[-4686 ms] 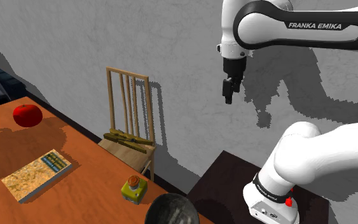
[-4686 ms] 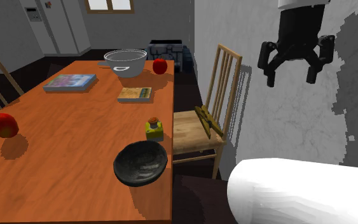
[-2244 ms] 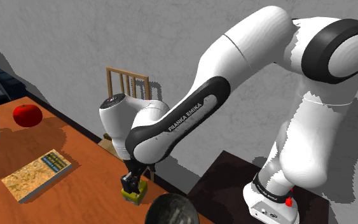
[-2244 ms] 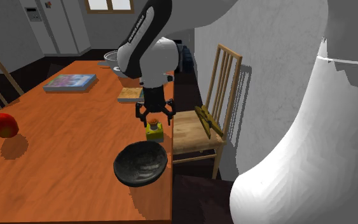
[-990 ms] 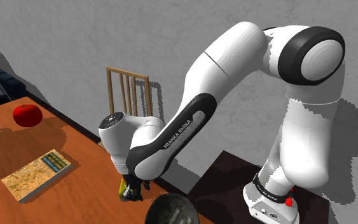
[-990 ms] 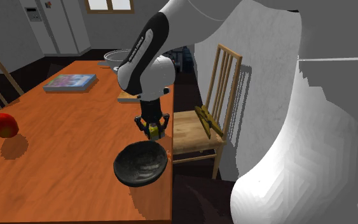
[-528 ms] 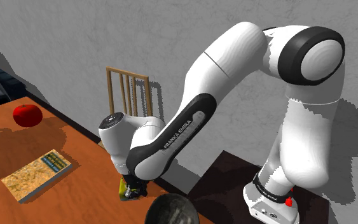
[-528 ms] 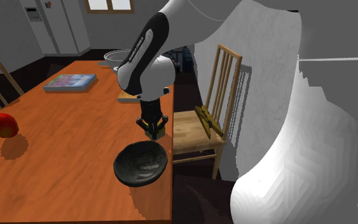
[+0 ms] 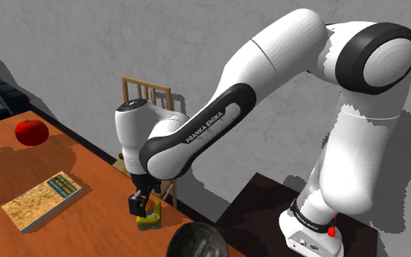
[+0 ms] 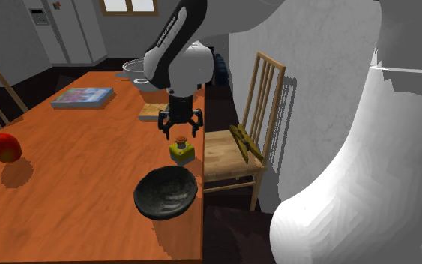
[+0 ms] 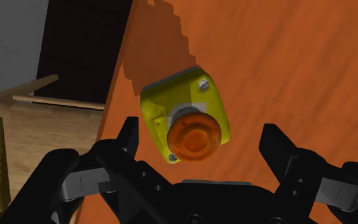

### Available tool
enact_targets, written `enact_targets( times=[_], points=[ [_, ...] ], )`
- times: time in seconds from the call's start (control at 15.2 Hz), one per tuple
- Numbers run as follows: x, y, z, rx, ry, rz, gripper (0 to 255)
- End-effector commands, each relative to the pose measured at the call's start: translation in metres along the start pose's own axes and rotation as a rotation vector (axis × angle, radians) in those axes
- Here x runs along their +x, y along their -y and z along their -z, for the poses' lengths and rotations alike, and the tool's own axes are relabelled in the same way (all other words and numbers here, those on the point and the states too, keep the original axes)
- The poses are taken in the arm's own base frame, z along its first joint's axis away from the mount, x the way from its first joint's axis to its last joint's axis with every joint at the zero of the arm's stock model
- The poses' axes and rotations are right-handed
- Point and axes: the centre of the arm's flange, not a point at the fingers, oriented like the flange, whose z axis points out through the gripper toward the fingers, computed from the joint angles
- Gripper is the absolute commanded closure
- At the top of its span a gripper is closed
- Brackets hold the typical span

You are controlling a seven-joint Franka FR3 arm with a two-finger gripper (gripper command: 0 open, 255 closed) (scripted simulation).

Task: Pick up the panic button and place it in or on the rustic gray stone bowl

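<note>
Tool (image 10: 180,132): wide open, held nothing, hung just above the button (image 10: 181,152).
Button: yellow box with a red top, sat on the tabletop (image 10: 74,165).
Bowl (image 10: 148,199): dark, near the button, not touching it.

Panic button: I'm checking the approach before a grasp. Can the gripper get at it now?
Probably yes. The open gripper hangs directly above the panic button, with nothing between them; the dark bowl sits apart from it on the table.
</note>
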Motion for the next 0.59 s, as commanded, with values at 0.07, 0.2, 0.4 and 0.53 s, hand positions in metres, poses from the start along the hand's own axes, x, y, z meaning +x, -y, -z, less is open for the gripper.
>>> enact_targets(
  times=[0.07,0.2,0.4,0.53],
  points=[
    [0.004,-0.005,-0.001,0.016,-0.023,0.044,0],
    [0.004,-0.005,-0.011,0.016,-0.023,0.044,0],
    [0.004,-0.005,-0.027,0.016,-0.023,0.044,0],
    [0.004,-0.005,-0.030,0.016,-0.023,0.044,0]
  ],
)
